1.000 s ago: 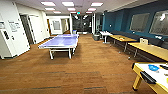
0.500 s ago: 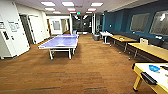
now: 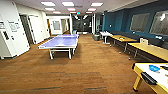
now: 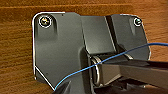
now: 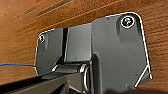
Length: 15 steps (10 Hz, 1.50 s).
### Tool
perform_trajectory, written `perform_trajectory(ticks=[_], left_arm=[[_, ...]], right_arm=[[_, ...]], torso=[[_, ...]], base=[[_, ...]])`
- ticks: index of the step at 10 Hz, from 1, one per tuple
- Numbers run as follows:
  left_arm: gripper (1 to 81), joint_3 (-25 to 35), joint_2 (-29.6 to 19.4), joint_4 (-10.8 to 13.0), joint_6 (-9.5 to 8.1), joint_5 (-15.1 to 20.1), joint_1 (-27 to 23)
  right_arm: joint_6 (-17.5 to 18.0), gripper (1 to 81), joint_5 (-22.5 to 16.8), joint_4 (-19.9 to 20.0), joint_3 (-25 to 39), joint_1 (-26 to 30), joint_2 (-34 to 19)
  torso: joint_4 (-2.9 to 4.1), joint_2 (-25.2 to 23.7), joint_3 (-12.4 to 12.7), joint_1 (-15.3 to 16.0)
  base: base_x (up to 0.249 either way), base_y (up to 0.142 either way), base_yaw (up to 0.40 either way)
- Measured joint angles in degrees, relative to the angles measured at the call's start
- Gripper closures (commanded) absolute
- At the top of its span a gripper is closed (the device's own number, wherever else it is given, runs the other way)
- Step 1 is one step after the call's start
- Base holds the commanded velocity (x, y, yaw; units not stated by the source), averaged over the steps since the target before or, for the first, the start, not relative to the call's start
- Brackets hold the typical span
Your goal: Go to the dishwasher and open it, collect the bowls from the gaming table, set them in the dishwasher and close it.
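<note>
Whether either pincer is apart or together I cannot tell; both wrist views look down on brown wood-plank floor (image 4: pixel 15 50). Nearest, the long white gaming tabletop with yellowish edge (image 3: pixel 160 77) carries a small blue plastic bowl (image 3: pixel 154 68) near its far edge, likely left there for collection. Farther off stands a blue table-tennis table (image 3: pixel 60 42).

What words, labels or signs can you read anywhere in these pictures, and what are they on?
None can be read.
Papers on the white wall: too blurred to read.
Green ceiling sign down the hall: too small to read.
Framed boards on the blue wall: no text legible.
</note>
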Motion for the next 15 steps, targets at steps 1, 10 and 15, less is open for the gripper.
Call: perform_trajectory(ticks=[1, 10, 15], left_arm=[[1.0, 0.0, 0.0, 0.0, 0.00, 0.0, 0.0], [1.0, 0.0, 0.0, 0.0, 0.00, 0.0, 0.1], [1.0, 0.0, 0.0, 0.0, 0.00, 0.1, 0.1]], right_arm=[[0.0, 1.0, 0.0, 0.0, 0.0, -0.1, 0.0], [0.0, 1.0, 0.0, 0.0, -0.2, 0.0, 0.3], [0.0, 1.0, 0.0, 0.0, -0.4, -0.1, 0.4]], torso=[[0.00, 0.0, 0.0, 0.0], [0.00, 0.0, 0.0, 0.0], [0.00, 0.0, 0.0, 0.0]], base=[[0.000, 0.000, 0.000], [0.000, 0.000, -0.061], [0.000, 0.000, -0.153]])
